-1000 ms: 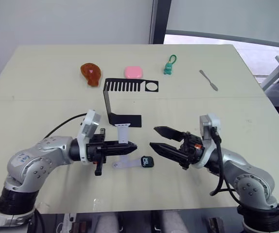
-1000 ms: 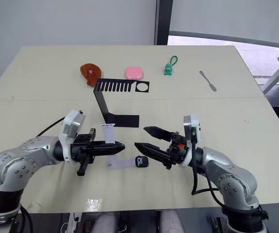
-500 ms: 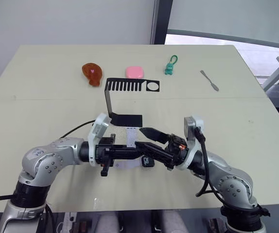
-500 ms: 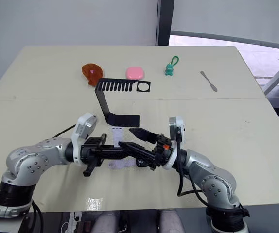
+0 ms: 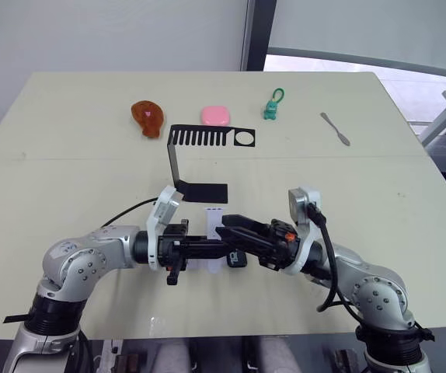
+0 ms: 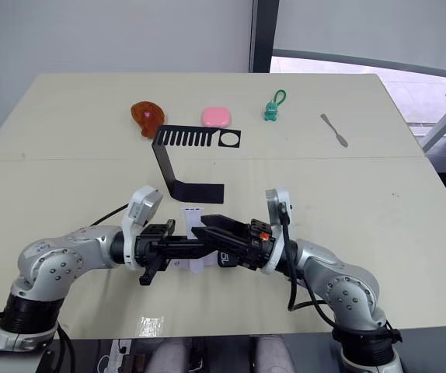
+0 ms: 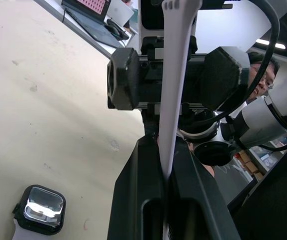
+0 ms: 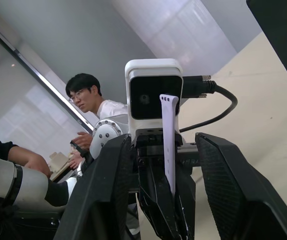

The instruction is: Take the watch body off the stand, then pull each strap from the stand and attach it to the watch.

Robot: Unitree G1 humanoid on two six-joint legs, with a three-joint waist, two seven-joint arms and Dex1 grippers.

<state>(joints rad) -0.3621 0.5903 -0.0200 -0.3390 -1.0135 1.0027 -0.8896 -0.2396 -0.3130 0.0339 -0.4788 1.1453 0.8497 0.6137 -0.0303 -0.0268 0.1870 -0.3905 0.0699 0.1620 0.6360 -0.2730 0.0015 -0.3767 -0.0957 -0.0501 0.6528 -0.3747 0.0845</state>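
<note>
The black stand is upright at mid-table with its slotted top bar bare. The watch body lies flat on the table in front of it, with one pale strap at its side. My left gripper is shut on the other strap, which stands upright between its fingers. My right gripper is open, with its fingers on either side of the left gripper's tips and the held strap. Both grippers hover well above the table.
Along the far side of the table lie a brown drumstick toy, a pink oval object, a green keychain figure and a grey spatula. A person sits in the background behind my left arm.
Both arms have closed in toward each other. My left gripper carried the strap rightward and my open right gripper moved left until its fingers straddle it.
</note>
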